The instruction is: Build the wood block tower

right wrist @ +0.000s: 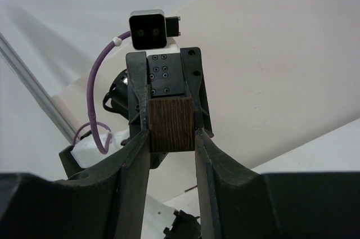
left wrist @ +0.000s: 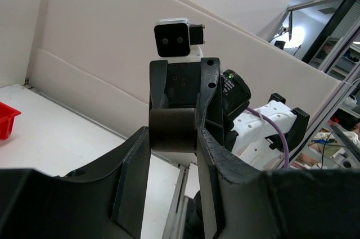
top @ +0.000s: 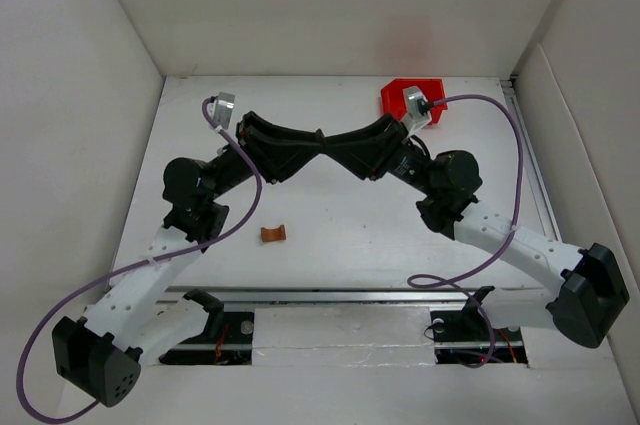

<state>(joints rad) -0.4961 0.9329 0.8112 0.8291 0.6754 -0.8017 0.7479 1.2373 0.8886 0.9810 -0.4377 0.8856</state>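
White table [top: 340, 210], white panel walls [top: 330, 5] on three sides | left gripper [left wrist: 173, 135] and right gripper [right wrist: 172, 138] meet tip to tip in mid-air, both clamped on one dark brown wood block [right wrist: 171, 121] | reddish-brown arch block [top: 274, 234] lies on table below left gripper | red bin [top: 393, 97] behind right gripper

dark brown grained block [right wrist: 171, 123], reddish-brown arch block [top: 274, 234], red bin [top: 393, 97], purple cables [top: 519, 175], black arms [top: 300, 145], white table [top: 340, 215]

One dark brown block [right wrist: 171, 123]: squarish, grainy face, up in air, pinched betw. left gripper [left wrist: 172, 133] & right gripper [right wrist: 171, 134]. Reddish-brown arch pc [top: 274, 234] lies on table [top: 350, 235], well apart.
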